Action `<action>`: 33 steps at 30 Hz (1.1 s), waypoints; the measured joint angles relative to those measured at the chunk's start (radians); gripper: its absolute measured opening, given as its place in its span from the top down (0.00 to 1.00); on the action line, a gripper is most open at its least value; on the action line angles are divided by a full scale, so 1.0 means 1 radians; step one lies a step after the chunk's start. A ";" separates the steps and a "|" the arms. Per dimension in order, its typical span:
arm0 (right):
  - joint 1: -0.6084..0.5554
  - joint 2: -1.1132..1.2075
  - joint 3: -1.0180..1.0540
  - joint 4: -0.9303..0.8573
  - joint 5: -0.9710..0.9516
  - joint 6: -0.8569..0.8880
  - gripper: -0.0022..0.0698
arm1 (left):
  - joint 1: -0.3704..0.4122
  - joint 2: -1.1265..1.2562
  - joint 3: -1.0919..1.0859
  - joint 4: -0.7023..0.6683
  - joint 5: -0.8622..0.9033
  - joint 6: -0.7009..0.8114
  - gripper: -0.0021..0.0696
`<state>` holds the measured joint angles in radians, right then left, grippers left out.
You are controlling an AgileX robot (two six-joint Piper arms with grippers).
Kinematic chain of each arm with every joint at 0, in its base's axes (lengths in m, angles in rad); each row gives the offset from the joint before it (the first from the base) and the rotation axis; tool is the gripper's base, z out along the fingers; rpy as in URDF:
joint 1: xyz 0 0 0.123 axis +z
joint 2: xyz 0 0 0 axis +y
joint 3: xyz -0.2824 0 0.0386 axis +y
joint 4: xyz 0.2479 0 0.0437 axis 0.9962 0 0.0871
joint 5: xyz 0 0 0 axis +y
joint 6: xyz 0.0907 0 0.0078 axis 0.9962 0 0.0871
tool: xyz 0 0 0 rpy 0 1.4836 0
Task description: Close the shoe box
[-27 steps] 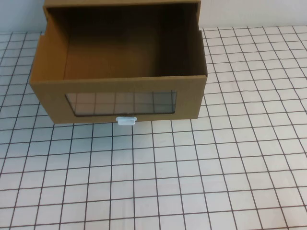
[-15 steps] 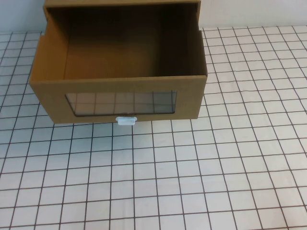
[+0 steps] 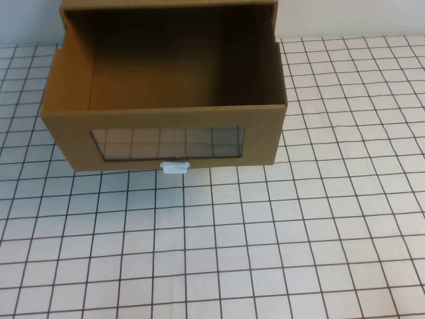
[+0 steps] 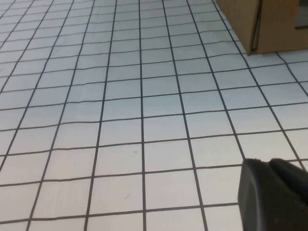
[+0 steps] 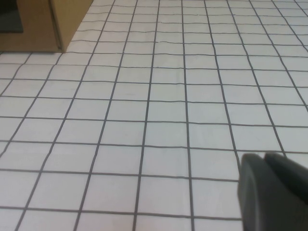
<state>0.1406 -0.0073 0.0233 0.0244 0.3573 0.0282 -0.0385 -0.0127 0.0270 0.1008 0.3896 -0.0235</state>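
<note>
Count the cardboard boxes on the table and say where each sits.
1. The shoe box stands at the table's far side, left of centre, its drawer pulled out. Left gripper and right gripper hover over bare grid.

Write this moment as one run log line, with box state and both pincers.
shoe box: drawer pulled out, empty | left pincer: above table, off box | right pincer: above table, off box | contact: none

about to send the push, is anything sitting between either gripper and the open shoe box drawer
Nothing visible does. The left gripper and right gripper sit low over bare gridded table, each with the shoe box ahead of it. The drawer interior looks empty.
</note>
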 joint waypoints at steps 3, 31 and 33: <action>0.000 0.000 0.000 0.002 0.000 0.000 0.99 | 0.000 0.000 0.000 0.000 0.000 0.000 0.98; 0.000 -0.002 0.000 0.002 -1.081 0.000 0.99 | 0.000 0.000 0.000 0.004 -0.862 0.002 0.98; 0.000 -0.004 0.000 0.002 -1.159 0.000 0.99 | 0.000 0.000 0.000 0.004 -0.908 0.000 0.98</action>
<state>0.1406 -0.0109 0.0233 0.0262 -0.8016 0.0282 -0.0385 -0.0127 0.0270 0.1047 -0.5187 -0.0240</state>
